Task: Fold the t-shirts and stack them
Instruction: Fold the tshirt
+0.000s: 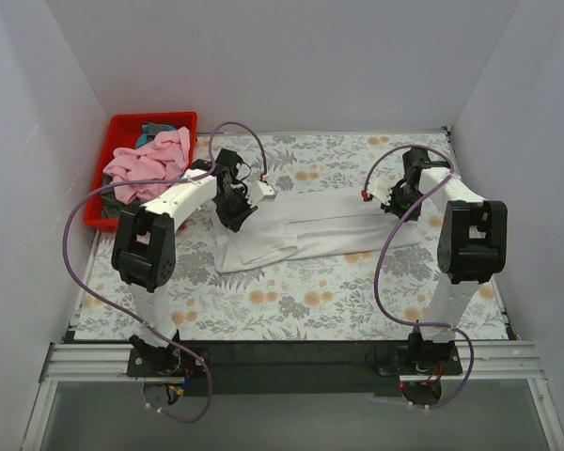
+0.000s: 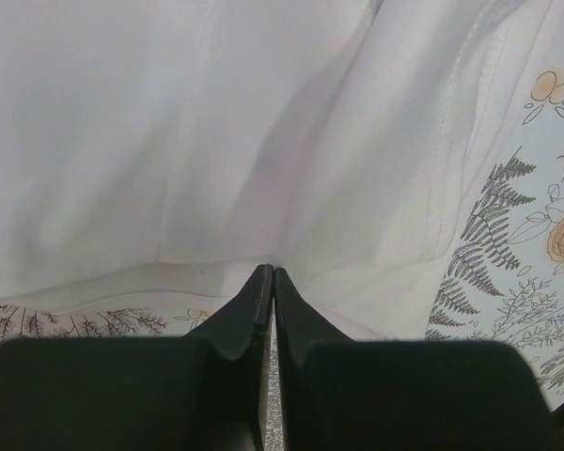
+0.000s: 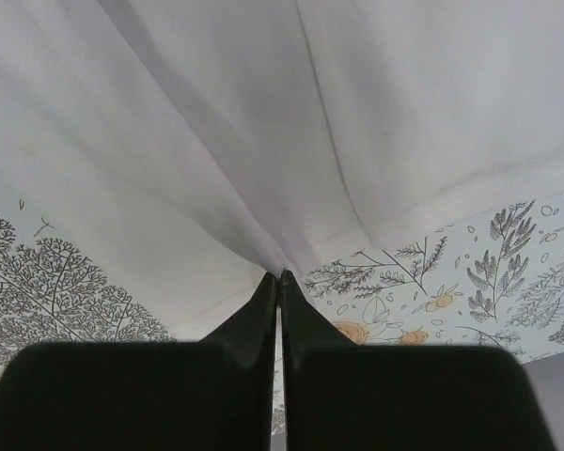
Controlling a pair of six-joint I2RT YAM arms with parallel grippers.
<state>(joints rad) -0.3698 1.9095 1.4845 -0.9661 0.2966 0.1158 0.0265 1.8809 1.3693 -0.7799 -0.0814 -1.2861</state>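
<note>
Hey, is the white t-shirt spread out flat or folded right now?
Partly folded: the white t-shirt lies as a narrow layered band, left tool and right tool pinching its ends.

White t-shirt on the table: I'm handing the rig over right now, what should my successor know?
Left gripper: shut, pinching the white t-shirt at its left end.
Right gripper: shut, pinching its right end.
The shirt lies as a long band across the table, apparently partly folded.
Pink t-shirt is heaped in the red bin.
Done: nothing stacked yet.
Left: finish this fold, then fold and stack the bin's shirts.
</note>
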